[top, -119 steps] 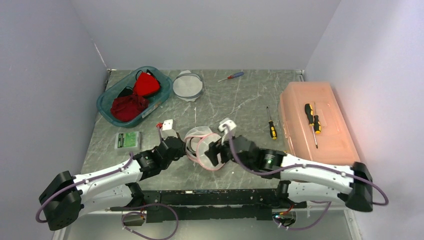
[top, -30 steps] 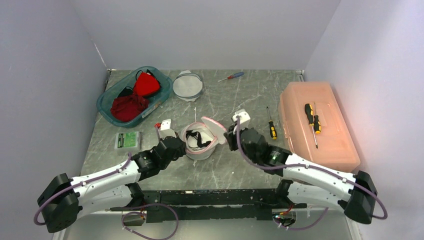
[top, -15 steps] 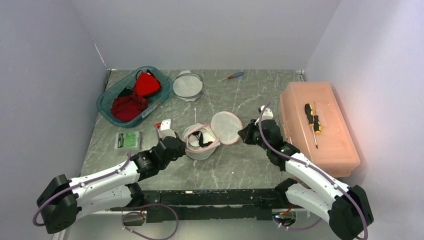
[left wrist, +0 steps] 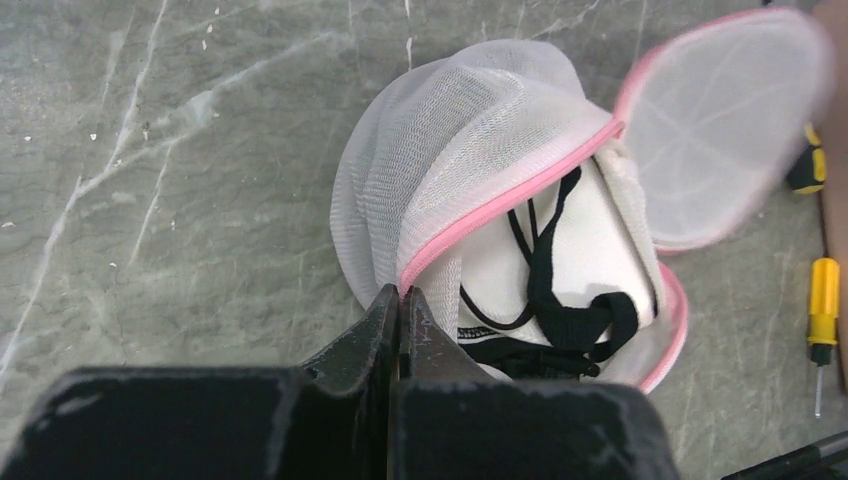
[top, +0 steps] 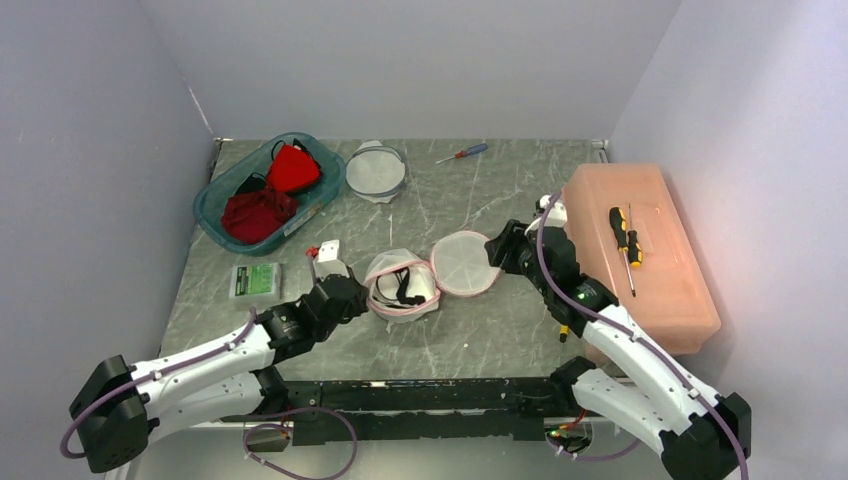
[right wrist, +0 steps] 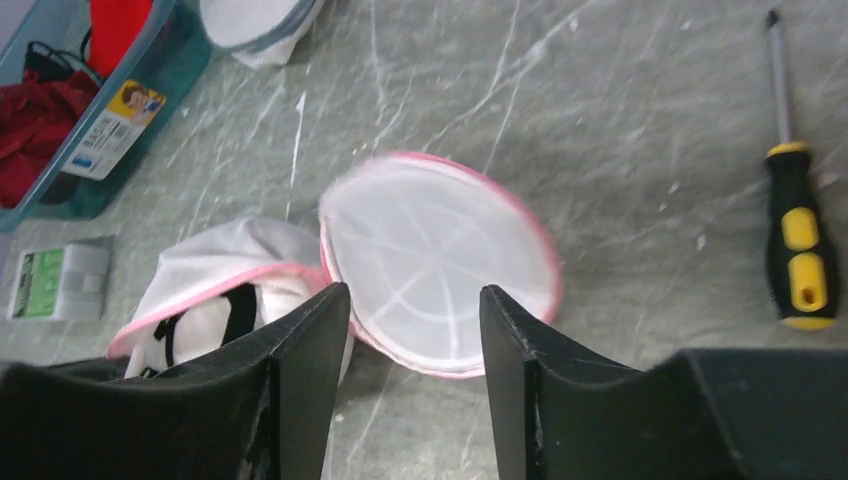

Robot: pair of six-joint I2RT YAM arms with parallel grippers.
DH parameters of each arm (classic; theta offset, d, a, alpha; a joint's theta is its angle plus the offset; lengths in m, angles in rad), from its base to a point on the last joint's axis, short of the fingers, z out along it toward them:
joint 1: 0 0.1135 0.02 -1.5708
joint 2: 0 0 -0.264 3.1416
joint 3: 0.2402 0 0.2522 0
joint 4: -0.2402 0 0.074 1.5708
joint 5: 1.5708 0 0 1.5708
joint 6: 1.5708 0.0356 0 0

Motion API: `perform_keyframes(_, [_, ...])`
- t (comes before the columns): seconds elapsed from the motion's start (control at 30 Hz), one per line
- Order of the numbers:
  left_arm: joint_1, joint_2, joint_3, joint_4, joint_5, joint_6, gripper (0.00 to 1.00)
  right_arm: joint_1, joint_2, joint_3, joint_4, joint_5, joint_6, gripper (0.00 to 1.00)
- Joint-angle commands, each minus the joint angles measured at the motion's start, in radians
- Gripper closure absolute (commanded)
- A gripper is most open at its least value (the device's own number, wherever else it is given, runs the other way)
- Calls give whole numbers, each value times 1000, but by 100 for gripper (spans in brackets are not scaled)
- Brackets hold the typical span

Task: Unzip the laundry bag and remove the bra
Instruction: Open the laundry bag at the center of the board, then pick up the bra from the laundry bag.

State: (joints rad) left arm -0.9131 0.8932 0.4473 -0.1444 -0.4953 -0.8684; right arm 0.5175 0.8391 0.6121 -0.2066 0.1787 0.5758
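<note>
Lid swung flat beside laundry bag, rims seemingly touching.

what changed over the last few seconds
The right tool swung the mesh flap open to the right, then opened and let it go; it now lies flat beside the laundry bag, bra exposed. The left tool stayed shut on the bag's rim.

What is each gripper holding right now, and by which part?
Left gripper pinches the laundry bag at its pink zipper rim. Right gripper is open, holding nothing, over the lid flap.
</note>
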Motion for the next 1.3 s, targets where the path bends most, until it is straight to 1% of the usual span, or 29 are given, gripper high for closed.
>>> perform_keyframes(0.0, [5, 27, 31, -37, -22, 20, 97, -5, 10, 99, -98, 107, -52, 41])
perform_keyframes(0.07, [6, 32, 32, -43, -16, 20, 97, -3, -25, 100, -94, 106, -67, 39])
perform_keyframes(0.13, [4, 24, 30, -43, -15, 19, 97, 5, -76, 93, -61, 22, -79, 39])
perform_keyframes(0.17, [6, 20, 29, -41, -14, 20, 97, 16, -104, 84, -13, -49, -91, 39])
perform_keyframes(0.23, [5, 9, 37, -51, -13, 30, 97, 40, -117, 67, 93, -246, -121, 40])
perform_keyframes(0.27, [5, 4, 45, -64, -14, 32, 97, 63, -92, 78, 130, -326, -127, 41])
perform_keyframes(0.3, [6, 1, 55, -80, -17, 32, 97, 106, -55, 98, 133, -351, -137, 42])
perform_keyframes(0.33, [5, -2, 66, -95, -20, 36, 97, 169, -8, 121, 126, -319, -160, 43])
perform_keyframes(0.4, [6, 3, 91, -117, -15, 55, 97, 318, 86, 160, 118, -199, -237, 44])
perform_keyframes(0.43, [6, 6, 101, -126, -12, 61, 97, 363, 138, 179, 123, -164, -261, 44])
perform_keyframes(0.6, [6, 44, 114, -127, 33, 68, 97, 413, 355, 207, 251, -175, -281, 48])
perform_keyframes(0.7, [7, 63, 113, -100, 78, 72, 97, 447, 460, 251, 233, -160, -325, 51])
perform_keyframes(0.77, [8, 73, 114, -96, 103, 72, 97, 460, 508, 251, 223, -172, -349, 52])
perform_keyframes(0.83, [8, 78, 117, -111, 116, 69, 97, 479, 545, 234, 212, -156, -364, 54])
perform_keyframes(0.93, [8, 66, 114, -147, 105, 57, 97, 527, 551, 169, 221, -80, -381, 58])
perform_keyframes(1.0, [8, 50, 100, -160, 97, 53, 97, 560, 535, 118, 235, -53, -383, 58])
perform_keyframes(1.1, [9, 48, 73, -148, 91, 54, 97, 579, 549, 84, 231, -32, -367, 56])
perform_keyframes(1.2, [10, 103, 70, -143, 87, 44, 97, 588, 575, 61, 235, -15, -349, 54])
perform_keyframes(1.27, [10, 146, 79, -176, 70, 15, 97, 603, 579, 52, 236, 3, -338, 53])
